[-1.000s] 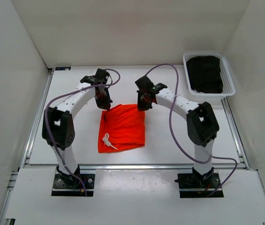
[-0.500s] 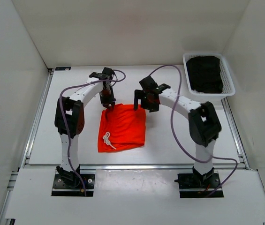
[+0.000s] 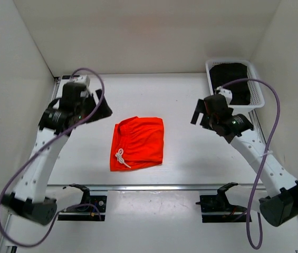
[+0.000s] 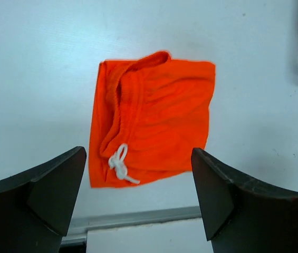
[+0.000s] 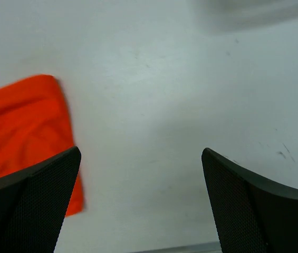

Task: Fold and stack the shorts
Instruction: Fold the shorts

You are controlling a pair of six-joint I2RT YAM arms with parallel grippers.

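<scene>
The left claw (image 4: 138,154) stands wide open and holds nothing. It hangs above the bench (image 3: 191,153), to the left of the shorts (image 3: 138,143) and apart from them. Through its own camera the shorts show whole between the two dark fingers (image 4: 54,190), down on the bench and not touched.

The right claw (image 5: 141,153) is also spread wide and empty. It hangs over bare bench to the right of the shorts, between them and the white basket (image 3: 258,100) with dark cloth (image 3: 232,83) in the far right corner.

The shorts lie folded flat near the middle of the bench, as a rough rectangle. Their longer side runs from far to near, leaning slightly. The gathered waistband (image 3: 120,138) runs along the left edge, and the white knotted cord (image 3: 121,157) sits at the near left corner.
</scene>
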